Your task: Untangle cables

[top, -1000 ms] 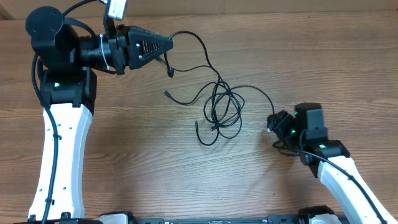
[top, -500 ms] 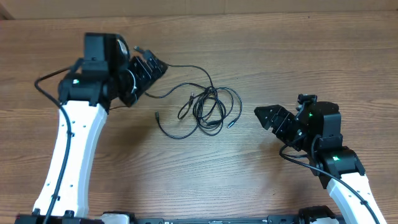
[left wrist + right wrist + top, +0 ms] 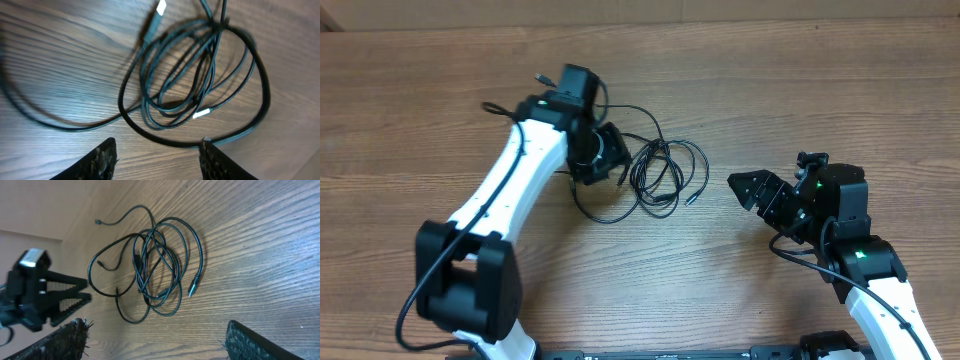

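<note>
The left hand (image 3: pixel 610 158) hovers with its fingers apart, empty, just beside the cables (image 3: pixel 660 172). They lie heaped in the middle of the counter (image 3: pixel 620 290). They look thin, light and floppy, so grab a loose outer loop. The right hand (image 3: pixel 752 187) is wide apart and empty.

Wooden table (image 3: pixel 720 300) — brown grain, beige strip (image 3: pixel 720 10) behind
</note>
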